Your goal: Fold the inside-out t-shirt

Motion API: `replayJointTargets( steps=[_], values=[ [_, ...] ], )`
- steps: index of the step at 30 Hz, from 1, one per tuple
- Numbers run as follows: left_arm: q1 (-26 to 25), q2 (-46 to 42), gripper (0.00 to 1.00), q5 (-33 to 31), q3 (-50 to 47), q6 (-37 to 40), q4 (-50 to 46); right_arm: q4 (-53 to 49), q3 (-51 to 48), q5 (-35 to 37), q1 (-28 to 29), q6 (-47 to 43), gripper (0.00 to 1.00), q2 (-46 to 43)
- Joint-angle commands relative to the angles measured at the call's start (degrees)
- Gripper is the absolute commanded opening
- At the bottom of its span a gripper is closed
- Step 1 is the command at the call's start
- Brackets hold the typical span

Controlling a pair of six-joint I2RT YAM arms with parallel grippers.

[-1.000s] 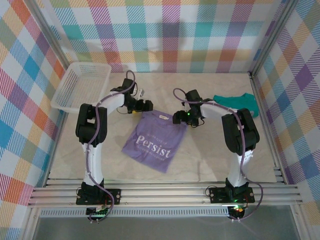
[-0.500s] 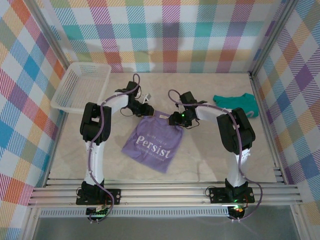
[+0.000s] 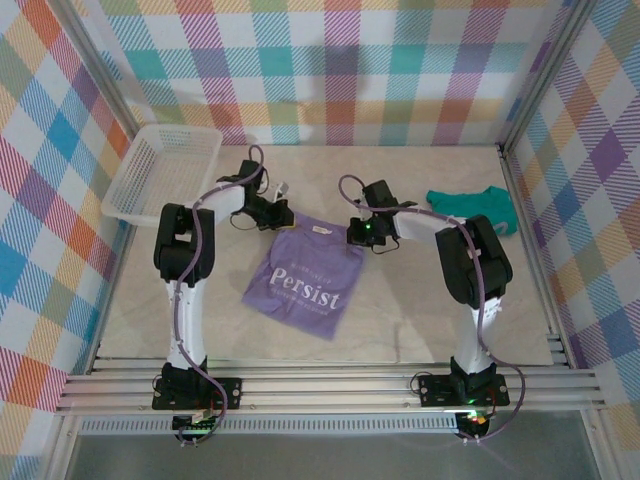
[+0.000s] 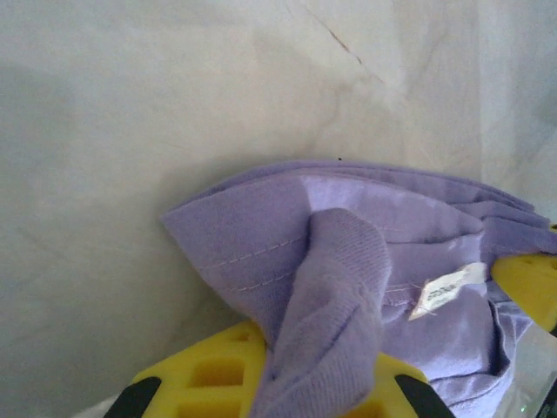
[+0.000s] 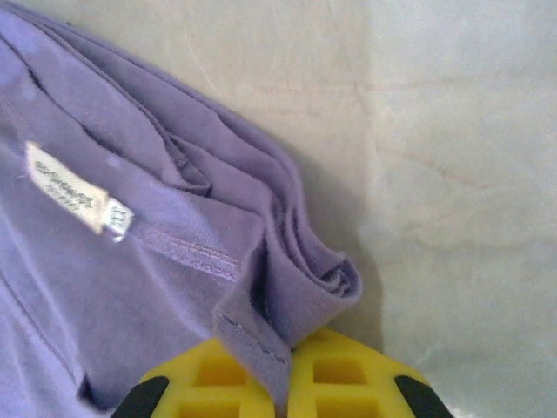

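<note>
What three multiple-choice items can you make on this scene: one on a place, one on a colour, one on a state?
1. Where does the white basket stand?
A. far-left corner of the table
B. far-right corner
C. between the arm bases

2. What colour is the small garment at the table's right edge?
A. red
B. black
C. teal-green

3. How are the left fingers and the right fingers?
A. both open above bare table
B. both shut on the purple t-shirt
C. both inside the basket

Answers:
1 A, the basket sits by the left wall at the far end.
2 C, it is teal-green against the pale table.
3 B, each wrist view has purple cloth pinched between yellow fingers.
</note>
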Motion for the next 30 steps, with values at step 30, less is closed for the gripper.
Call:
replayJointTargets(
  steps=[30],
  values=[
    [-7.8, -41.8, 0.0, -1.8, -34.0, -15.1, 24.7, 4.6, -11.3, -11.3, -4.4, -9.2, 0.0, -35.0]
  ],
)
